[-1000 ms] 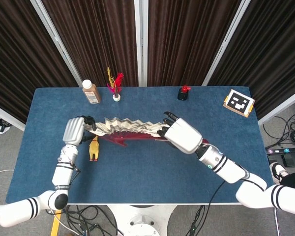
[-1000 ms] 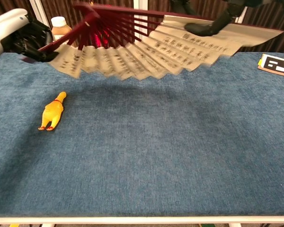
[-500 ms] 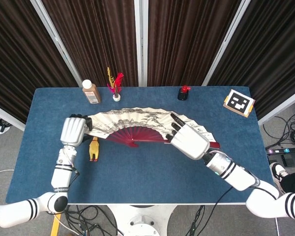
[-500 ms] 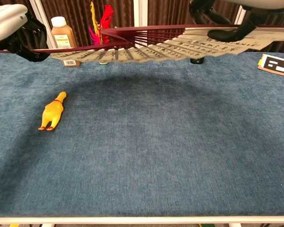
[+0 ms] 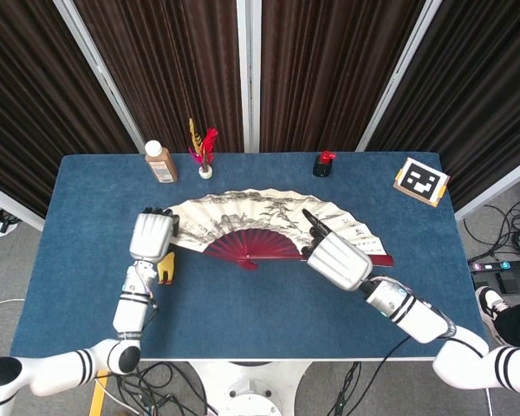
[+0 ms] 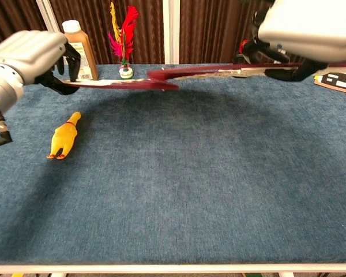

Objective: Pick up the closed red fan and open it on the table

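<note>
The red fan (image 5: pixel 269 227) is spread wide into a near half circle, its painted paper leaf arching toward the far side of the blue desk (image 5: pixel 243 303) and its red ribs meeting at a pivot near the middle. In the chest view it reads as a thin, almost flat line held just above the cloth, with a shadow under it — so it appears not yet laid down. The left hand (image 5: pixel 151 236) holds the fan's left end, fingers curled around the outer guard stick; the right hand (image 5: pixel 337 260) holds the right end, fingers closed over the guard while one dark finger points out across the leaf. A yellow rubber chicken (image 6: pixel 64 137) lies on the desk just beside and below the left hand, close to where that edge of the fan would land. A brown bottle (image 5: pixel 160 162), a feathered shuttlecock (image 5: pixel 203 152), a small dark object with a red top (image 5: pixel 323 164) and a printed marker card (image 5: pixel 421 181) stand along the far edge, apart from the fan. The opening step looks essentially done; what seems left is lowering the fan level onto the cloth and letting go with both hands — ideally keeping the left edge off the chicken so the leaf lies flat.
</note>
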`<action>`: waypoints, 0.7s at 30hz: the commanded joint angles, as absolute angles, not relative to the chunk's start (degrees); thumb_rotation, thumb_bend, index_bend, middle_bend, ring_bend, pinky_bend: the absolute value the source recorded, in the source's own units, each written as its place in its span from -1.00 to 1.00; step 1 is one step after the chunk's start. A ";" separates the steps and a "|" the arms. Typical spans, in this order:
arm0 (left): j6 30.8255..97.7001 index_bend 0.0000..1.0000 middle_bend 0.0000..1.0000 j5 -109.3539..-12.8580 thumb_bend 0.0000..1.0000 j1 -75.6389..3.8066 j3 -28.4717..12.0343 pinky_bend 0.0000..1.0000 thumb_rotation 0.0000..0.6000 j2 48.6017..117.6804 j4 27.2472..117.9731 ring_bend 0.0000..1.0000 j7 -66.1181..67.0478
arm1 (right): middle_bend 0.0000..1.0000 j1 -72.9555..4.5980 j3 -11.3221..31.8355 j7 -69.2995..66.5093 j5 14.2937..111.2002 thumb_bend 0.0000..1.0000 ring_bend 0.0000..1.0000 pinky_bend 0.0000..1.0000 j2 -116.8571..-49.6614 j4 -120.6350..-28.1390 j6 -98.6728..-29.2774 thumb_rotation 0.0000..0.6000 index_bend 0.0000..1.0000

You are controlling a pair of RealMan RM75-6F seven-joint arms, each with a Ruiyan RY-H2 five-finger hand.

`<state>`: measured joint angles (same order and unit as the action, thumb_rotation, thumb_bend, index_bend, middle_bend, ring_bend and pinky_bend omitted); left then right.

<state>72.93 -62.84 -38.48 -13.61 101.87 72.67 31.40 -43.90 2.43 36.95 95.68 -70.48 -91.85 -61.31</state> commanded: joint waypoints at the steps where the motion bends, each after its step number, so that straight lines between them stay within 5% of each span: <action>1: 71.50 0.03 0.11 -62.27 -0.11 -39.32 -13.81 -0.16 1.00 103.67 70.26 -0.03 32.17 | 0.36 -42.36 2.07 37.17 96.03 0.75 -0.35 -0.99 -73.80 -88.23 -63.12 1.00 0.60; 7: 70.16 -0.51 -0.35 -62.05 -0.47 -39.74 -13.76 -0.34 1.00 105.14 68.23 -0.46 32.78 | 0.05 -39.90 2.17 38.22 94.35 0.23 -0.56 -1.00 -77.70 -84.97 -65.07 1.00 -0.01; 13: 70.71 -0.79 -0.76 -62.93 -0.92 -39.67 -13.72 -0.55 1.00 105.79 67.85 -0.86 33.15 | -0.50 -37.60 2.23 40.45 90.89 -0.69 -0.94 -1.00 -79.27 -85.57 -65.04 1.00 -0.90; 15: 71.00 -0.82 -0.83 -63.39 -0.98 -39.66 -13.77 -0.61 1.00 105.89 67.91 -0.92 33.09 | -0.67 -36.92 2.18 41.55 89.82 -0.95 -1.00 -1.00 -79.42 -86.20 -64.91 1.00 -1.00; 21: 71.10 -0.91 -0.98 -64.22 -1.00 -39.40 -13.84 -0.72 1.00 105.53 69.06 -1.00 32.56 | -0.98 -35.74 3.20 43.31 84.02 -1.00 -1.00 -1.00 -78.63 -88.88 -62.77 1.00 -1.00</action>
